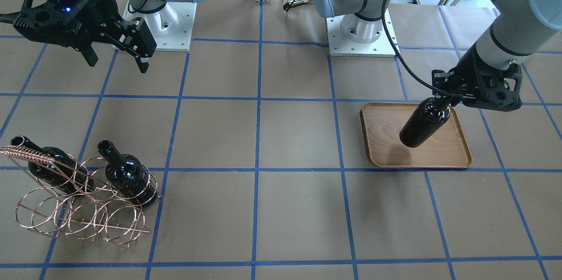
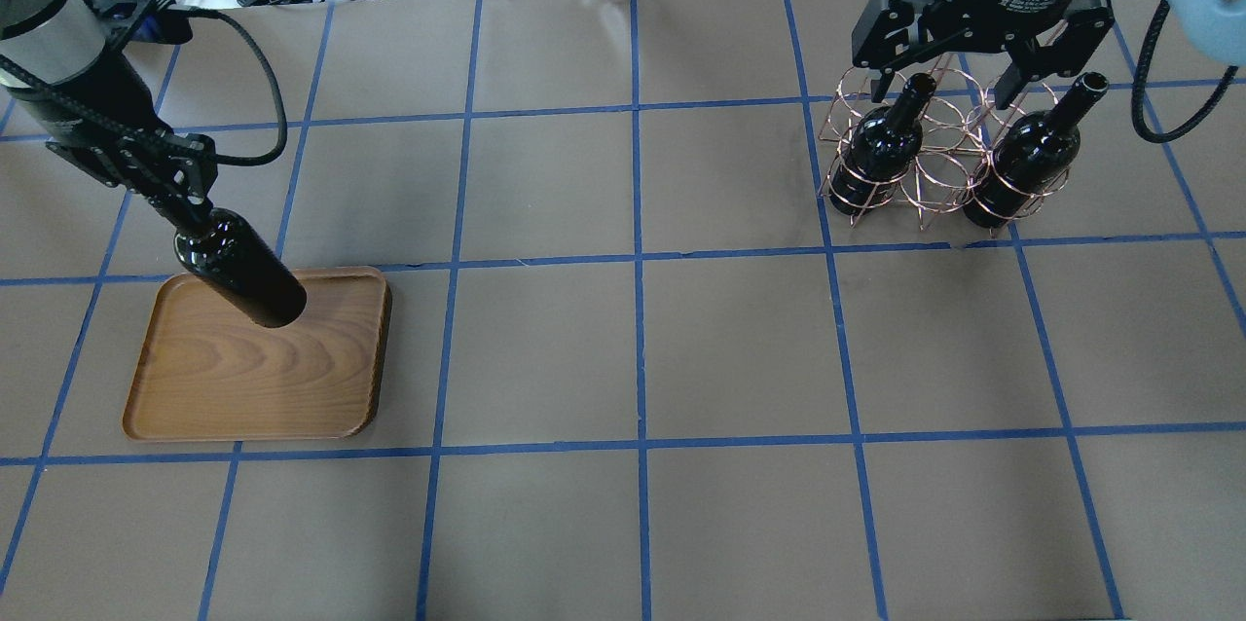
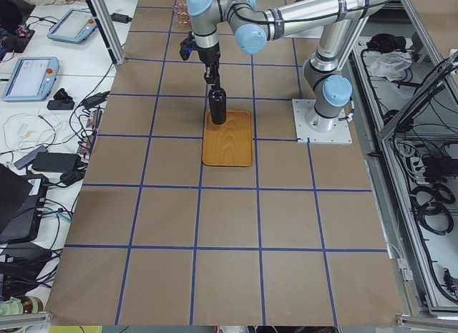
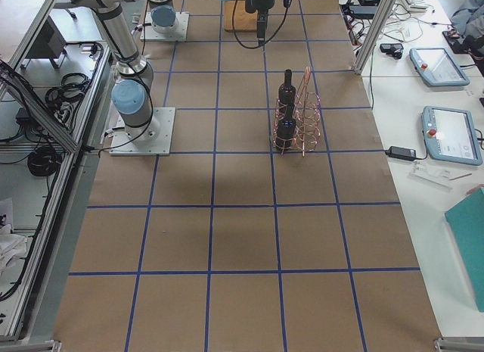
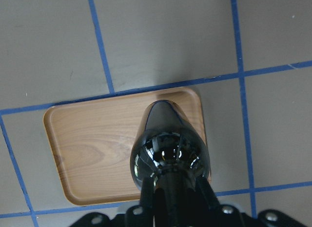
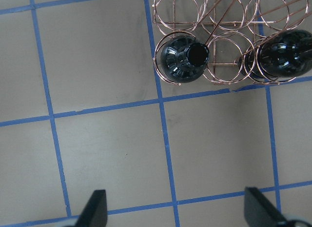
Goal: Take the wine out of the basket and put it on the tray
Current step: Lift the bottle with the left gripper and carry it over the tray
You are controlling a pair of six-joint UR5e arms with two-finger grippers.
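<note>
Left gripper point(image 1: 443, 101): clamped on the slim neck of the wine point(image 1: 423, 125), with a finger on each side of the neck.
Wine: a glossy black bottle hanging base-down from that grip, roughly upright, out of the basket.
Wine's position: over the tray point(image 1: 417, 163), inside its rim. The left wrist view looks down on its shoulder, with wood grain showing around it. Whether the base touches the wood cannot be told.
Tray: a flat brown wooden rectangle with rounded corners, lying on the table point(image 1: 298, 139) on the robot's left side.
Right gripper point(image 1: 117, 64): fingers spread wide with nothing between them, raised above the table near the basket point(image 1: 79, 210).
Basket: a copper wire rack of rings with a coiled handle, on the robot's right side, well apart from the tray.
Other bottles point(image 1: 127, 179): two black bottles stand in the two end rings along one side of the basket, necks up. The remaining rings hold nothing.
Table: brown covering crossed by a grid of blue tape lines.
</note>
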